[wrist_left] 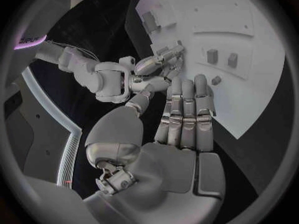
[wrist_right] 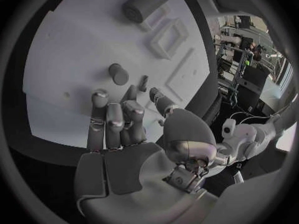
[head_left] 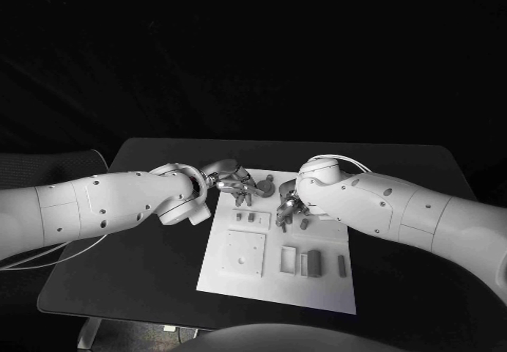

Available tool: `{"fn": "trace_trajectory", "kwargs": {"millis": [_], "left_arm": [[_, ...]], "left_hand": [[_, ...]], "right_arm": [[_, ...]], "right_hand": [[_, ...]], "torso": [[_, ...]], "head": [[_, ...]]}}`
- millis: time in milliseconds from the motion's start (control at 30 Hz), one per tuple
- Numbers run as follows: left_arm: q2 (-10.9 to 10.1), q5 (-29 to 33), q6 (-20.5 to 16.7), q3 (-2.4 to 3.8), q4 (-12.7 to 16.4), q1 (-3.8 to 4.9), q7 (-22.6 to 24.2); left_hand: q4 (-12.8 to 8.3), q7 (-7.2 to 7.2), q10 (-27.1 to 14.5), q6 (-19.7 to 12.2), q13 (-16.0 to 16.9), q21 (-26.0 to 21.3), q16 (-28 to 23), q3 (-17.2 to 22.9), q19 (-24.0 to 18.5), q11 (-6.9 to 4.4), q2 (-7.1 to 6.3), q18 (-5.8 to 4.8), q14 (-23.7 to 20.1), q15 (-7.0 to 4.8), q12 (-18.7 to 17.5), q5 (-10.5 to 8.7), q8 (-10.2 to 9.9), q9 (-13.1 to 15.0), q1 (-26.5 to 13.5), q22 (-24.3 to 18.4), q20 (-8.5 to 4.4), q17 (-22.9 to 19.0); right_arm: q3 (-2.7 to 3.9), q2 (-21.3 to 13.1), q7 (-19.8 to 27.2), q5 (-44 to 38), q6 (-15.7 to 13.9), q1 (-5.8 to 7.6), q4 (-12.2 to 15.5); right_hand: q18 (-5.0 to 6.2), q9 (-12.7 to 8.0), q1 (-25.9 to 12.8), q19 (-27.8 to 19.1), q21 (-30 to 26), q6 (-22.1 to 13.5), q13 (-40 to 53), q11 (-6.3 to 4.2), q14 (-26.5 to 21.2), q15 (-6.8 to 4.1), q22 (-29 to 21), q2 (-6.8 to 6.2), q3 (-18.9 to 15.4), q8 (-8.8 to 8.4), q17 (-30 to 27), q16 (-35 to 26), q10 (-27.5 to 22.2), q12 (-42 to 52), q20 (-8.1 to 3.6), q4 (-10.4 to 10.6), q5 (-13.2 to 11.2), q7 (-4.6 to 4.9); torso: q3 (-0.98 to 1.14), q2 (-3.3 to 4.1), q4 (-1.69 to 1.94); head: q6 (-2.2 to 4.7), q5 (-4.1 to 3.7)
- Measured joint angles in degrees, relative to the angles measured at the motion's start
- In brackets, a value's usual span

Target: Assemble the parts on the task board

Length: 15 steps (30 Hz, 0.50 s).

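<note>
The white task board [head_left: 317, 293] lies in the middle of the black table. My left hand [head_left: 239, 186] hovers over its far left corner with the fingers [wrist_left: 186, 109] stretched out straight and nothing in them. My right hand [head_left: 291, 210] is over the far middle of the board, fingers half curled [wrist_right: 115, 118]. Its fingertips stand right at a slim grey part [wrist_right: 143, 82]; whether they pinch it is unclear. A short grey cylinder [wrist_right: 118, 73] stands just beyond. Two small grey parts [head_left: 248, 217] stand between the hands.
Nearer on the board are a square plate [head_left: 245, 253], a rectangular frame [head_left: 287, 259], a block [head_left: 313, 262] and a thin bar [head_left: 341, 265]. A larger cylinder [wrist_right: 145, 2] lies at the board's near end. Bare black table [head_left: 127, 271] surrounds the board.
</note>
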Motion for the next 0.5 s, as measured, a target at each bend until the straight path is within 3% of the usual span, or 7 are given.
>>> {"fn": "trace_trajectory", "kwargs": {"millis": [300, 500], "left_arm": [[0.02, 0.01, 0.04, 0.0, 0.03, 0.0, -0.09], [0.07, 0.01, 0.06, 0.0, 0.03, 0.0, -0.13]], "left_hand": [[0.0, 0.0, 0.0, 0.0, 0.0, 0.0, 0.0, 0.0, 0.0, 0.0, 0.0, -0.03, 0.0, 0.0, 0.0, 0.0, 0.0, 0.0, 0.0, 0.05, 0.0, 0.0], [-0.16, 0.0, 0.0, 0.0, 0.0, 0.0, 0.0, -0.16, 0.0, 0.0, 0.0, 0.19, 0.0, 0.0, 0.0, 0.0, 0.0, -0.05, 0.0, 0.05, 0.0, 0.0]], "right_arm": [[-0.09, 0.24, 0.31, -0.6, -0.17, -0.14, -0.09], [-0.16, 0.52, 0.45, -0.9, -0.26, -0.3, -0.22]], "right_hand": [[0.0, -0.02, 0.23, -0.01, 0.0, 0.01, -0.01, 0.0, 0.07, -0.07, 0.0, 0.23, 0.0, 0.17, -0.06, 0.0, 0.02, 0.0, 0.02, -0.63, 0.0, -0.01], [0.0, 0.0, 0.72, -0.07, 0.0, 0.32, 0.05, -0.02, 0.21, -0.19, 0.0, 0.73, 0.26, 0.03, -0.06, 0.0, 0.22, 0.0, 0.08, -2.18, 0.0, 0.07]], "torso": [[0.01, -0.02, -0.05], [0.01, -0.03, -0.05]], "head": [[-0.09, 0.07], [-0.18, 0.08]]}}
